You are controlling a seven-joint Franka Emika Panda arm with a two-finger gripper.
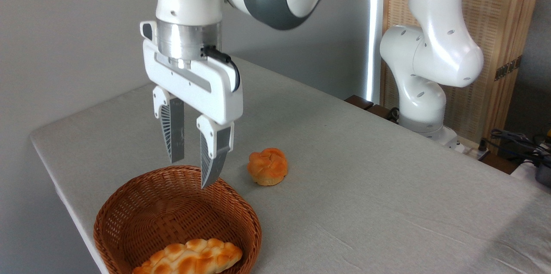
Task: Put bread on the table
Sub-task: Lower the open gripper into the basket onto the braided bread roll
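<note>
Approach step. The gripper (193, 172) hangs above the far rim of the wicker basket (129, 205), its fingers fully open and holding nothing. The bread (191, 259) lies inside the basket at its near side; a small roll (267, 166) sits on the table (366, 170). Next, the gripper likely needs to shift toward the near side, descend, and straddle the loaf.

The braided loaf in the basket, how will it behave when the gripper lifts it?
The braided loaf looks long, so gripped off-centre it may tilt. Its bumpy crust probably gives grip. It lies against the basket wall, which may hinder it.
</note>
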